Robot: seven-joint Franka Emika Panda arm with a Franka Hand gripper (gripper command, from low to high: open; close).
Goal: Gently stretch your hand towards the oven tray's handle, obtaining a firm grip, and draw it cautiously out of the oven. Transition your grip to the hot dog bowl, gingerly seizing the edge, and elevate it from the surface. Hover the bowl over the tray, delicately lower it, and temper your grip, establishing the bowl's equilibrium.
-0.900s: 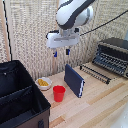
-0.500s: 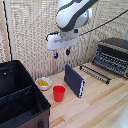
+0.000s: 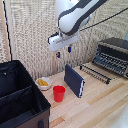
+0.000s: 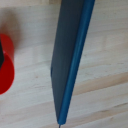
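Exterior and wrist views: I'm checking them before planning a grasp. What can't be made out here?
- Oven, exterior view: cut off by the right edge; its tray too blurred for fine detail.
- Hot dog bowl, exterior view: food too small to identify.
- Red cup, wrist view: cut off by the frame edge.
- Gripper: absent from the wrist view but for a dark fingertip at the left edge.

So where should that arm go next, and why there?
Probably toward the oven at the exterior view's right, lowering toward its tray's front edge. The gripper hangs empty, fingers apart, high above the upright blue board, far from the oven. The hot dog bowl sits untouched beside the red cup.
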